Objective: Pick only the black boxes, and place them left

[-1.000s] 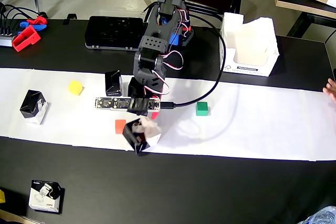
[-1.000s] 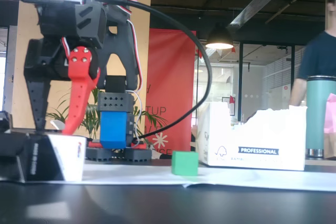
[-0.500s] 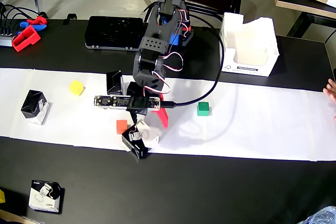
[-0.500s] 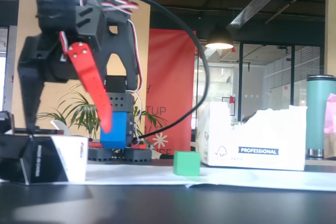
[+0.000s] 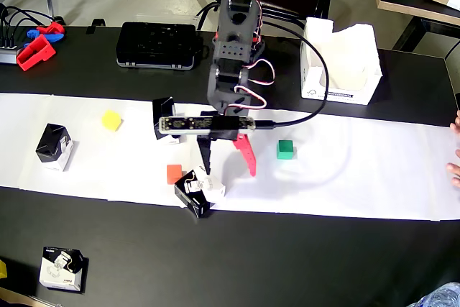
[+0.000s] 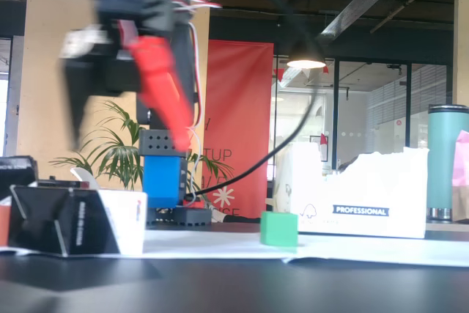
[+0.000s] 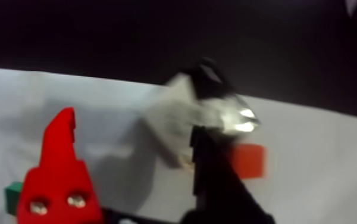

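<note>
Overhead view: my gripper (image 5: 228,172) is hanging spread wide over the white paper strip (image 5: 359,170), the red finger (image 5: 246,154) splayed right and the black finger (image 5: 205,154) left, and nothing is sitting between them. The tipped black box (image 5: 195,190) is lying on its side at the paper's near edge, just below my black fingertip and just beside the orange cube (image 5: 174,173); whether the tip is touching it, I cannot tell. In the wrist view the same box (image 7: 202,113) is showing blurred beyond the black finger, with the jaws parted around bare paper. Another black box (image 5: 164,116) is standing left of my arm, one more (image 5: 54,146) is waiting far left on the paper, and a fourth (image 5: 63,267) is sitting on the dark table (image 5: 302,264).
</note>
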